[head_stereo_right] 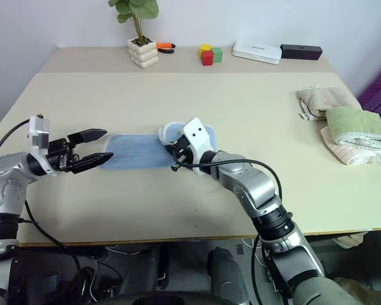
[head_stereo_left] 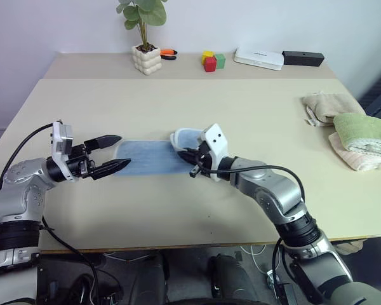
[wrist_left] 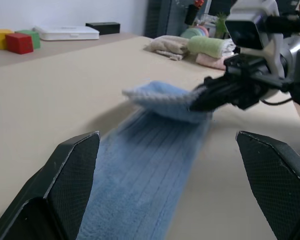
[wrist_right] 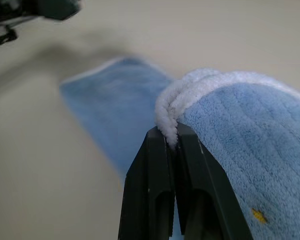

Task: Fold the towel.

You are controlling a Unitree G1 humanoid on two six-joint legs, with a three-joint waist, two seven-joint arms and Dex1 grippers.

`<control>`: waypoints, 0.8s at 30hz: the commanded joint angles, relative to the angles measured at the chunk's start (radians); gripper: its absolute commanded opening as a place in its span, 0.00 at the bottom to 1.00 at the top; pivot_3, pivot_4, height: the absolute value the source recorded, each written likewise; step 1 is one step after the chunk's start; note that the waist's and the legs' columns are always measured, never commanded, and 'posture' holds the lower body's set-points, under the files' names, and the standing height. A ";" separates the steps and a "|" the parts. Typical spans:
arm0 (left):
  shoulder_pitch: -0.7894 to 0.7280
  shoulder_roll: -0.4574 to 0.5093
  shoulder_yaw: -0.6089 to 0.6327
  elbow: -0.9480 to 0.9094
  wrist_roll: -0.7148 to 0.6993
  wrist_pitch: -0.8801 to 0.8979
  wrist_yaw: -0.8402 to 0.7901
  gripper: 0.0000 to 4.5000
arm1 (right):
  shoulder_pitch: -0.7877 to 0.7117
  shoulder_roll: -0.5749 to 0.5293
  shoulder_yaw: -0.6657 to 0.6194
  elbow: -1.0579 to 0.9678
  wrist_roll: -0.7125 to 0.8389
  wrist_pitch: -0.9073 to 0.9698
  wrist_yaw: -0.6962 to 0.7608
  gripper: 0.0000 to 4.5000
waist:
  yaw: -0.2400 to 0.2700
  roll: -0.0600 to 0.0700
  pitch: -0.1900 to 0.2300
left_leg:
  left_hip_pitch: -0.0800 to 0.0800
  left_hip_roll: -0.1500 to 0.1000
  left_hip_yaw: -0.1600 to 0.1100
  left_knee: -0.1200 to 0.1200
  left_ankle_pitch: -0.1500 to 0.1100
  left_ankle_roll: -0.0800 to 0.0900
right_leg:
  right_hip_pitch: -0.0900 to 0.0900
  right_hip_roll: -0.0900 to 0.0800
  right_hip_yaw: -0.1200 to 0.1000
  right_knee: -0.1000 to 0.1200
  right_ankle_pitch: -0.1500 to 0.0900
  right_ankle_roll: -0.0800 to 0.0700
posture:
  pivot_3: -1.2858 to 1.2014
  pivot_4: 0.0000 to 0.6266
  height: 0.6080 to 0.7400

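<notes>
The right gripper [wrist_right: 171, 137] is pinched tight on the white edge of the towel [head_stereo_left: 153, 158], whose long strip lies flat on the table [head_stereo_left: 178, 101] and stretches toward the left gripper [head_stereo_left: 112, 153], which waits wide apart at its far end.

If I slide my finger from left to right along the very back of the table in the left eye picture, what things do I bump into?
Potted plant → orange-handled tool → colored blocks → flat white box → black box.
</notes>
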 commanded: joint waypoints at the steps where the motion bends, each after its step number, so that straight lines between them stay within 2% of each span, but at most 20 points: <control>1: 0.016 0.014 0.030 -0.049 -0.020 0.003 0.009 1.00 | -0.003 0.028 0.003 0.015 -0.043 -0.007 0.001 0.01 | 0.000 0.000 0.000 | 0.000 0.000 0.000 0.000 0.000 0.000 | 0.000 0.000 0.000 0.000 0.000 0.000 | 0.52 0.24 0.96; 5: 0.031 0.011 0.033 -0.062 -0.021 0.003 0.022 1.00 | -0.023 0.051 0.035 0.077 -0.140 -0.062 -0.003 0.01 | 0.000 0.000 0.000 | 0.000 0.000 0.000 0.000 0.000 0.000 | 0.000 0.000 0.000 0.000 0.000 0.000 | 0.52 0.24 0.96; 11: 0.020 0.012 0.029 -0.050 -0.018 -0.004 0.025 1.00 | -0.011 0.074 0.031 0.092 -0.160 -0.067 0.052 0.01 | -0.002 0.000 0.000 | 0.000 0.000 0.000 0.000 0.000 0.000 | 0.000 0.000 0.000 0.000 0.000 0.000 | 0.52 0.24 0.96; 14: 0.015 0.010 0.027 -0.045 -0.016 -0.007 0.024 1.00 | -0.005 0.078 0.002 0.078 -0.144 -0.058 0.074 0.21 | 0.000 0.000 0.000 | 0.000 0.000 0.000 0.000 0.000 0.000 | 0.000 0.000 0.000 0.000 0.000 0.000 | 0.52 0.24 0.96; 21: 0.003 -0.004 0.016 -0.032 -0.010 -0.017 0.026 1.00 | -0.010 0.092 -0.081 0.003 -0.065 -0.005 0.114 0.99 | -0.001 0.000 0.000 | 0.000 0.000 0.000 0.000 0.000 0.000 | 0.000 0.000 0.000 0.000 0.000 0.000 | 0.52 0.24 0.96; 24: -0.006 -0.013 0.012 -0.034 -0.012 -0.015 0.031 1.00 | -0.009 0.095 -0.117 -0.030 -0.062 -0.051 0.115 0.99 | -0.001 0.000 0.000 | 0.000 0.000 0.000 0.000 0.000 0.000 | 0.000 0.000 0.000 0.000 0.000 0.000 | 0.52 0.24 0.96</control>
